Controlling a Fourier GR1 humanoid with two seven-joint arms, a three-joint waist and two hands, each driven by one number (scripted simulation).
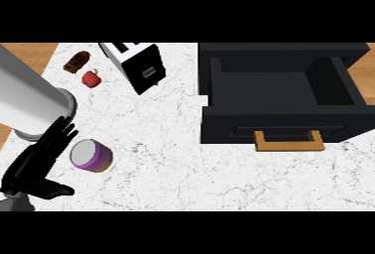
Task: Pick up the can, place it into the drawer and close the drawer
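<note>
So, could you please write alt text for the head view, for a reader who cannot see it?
The robot's left hand, fingers straight, sits beside a purple can on a white marble counter. At right, a black drawer with a wooden handle stands open. A toaster, a red apple and a brown pastry lie farther back.

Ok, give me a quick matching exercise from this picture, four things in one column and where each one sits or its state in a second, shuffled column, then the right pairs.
Things:
1. can
2. drawer
3. toaster
4. red apple

Places or states:
A. pulled open, nothing visible inside
B. far edge of the counter, middle
C. just left of the toaster
D. beside the left hand, near the counter's left side

Pairs: 1-D, 2-A, 3-B, 4-C
</note>
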